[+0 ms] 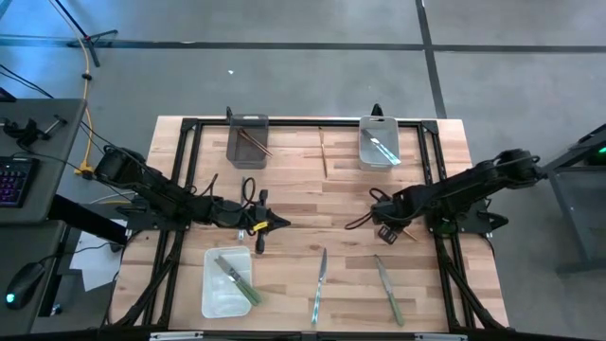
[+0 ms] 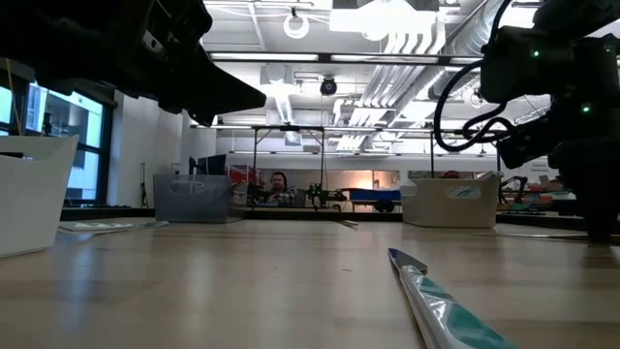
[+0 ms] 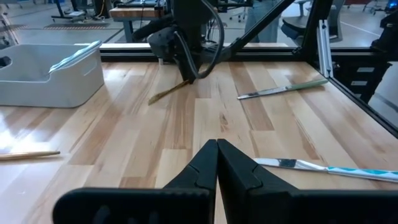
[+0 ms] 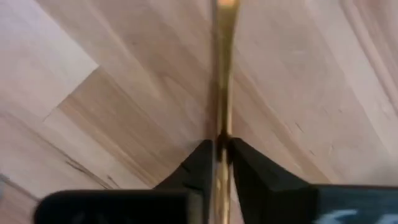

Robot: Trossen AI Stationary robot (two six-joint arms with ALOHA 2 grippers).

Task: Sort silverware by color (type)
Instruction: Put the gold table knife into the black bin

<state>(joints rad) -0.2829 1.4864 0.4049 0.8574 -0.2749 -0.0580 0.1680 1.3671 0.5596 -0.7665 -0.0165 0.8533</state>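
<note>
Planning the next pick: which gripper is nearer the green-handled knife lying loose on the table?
Right. The right gripper sits just beyond the green-handled knife; the left gripper is well across the table.

This is a robotics lab in a large open industrial hall. The low view shows exposed ceiling ducts [image 2: 407, 39] and strip lights, with other benches and a seated person [image 2: 279, 186] far behind. From above, a butcher-block surface [image 1: 312, 189] in a black metal frame stands on grey concrete floor [image 1: 284, 57], beside a desk with a keyboard [image 1: 13, 180] and mouse [image 1: 24, 281].
</note>
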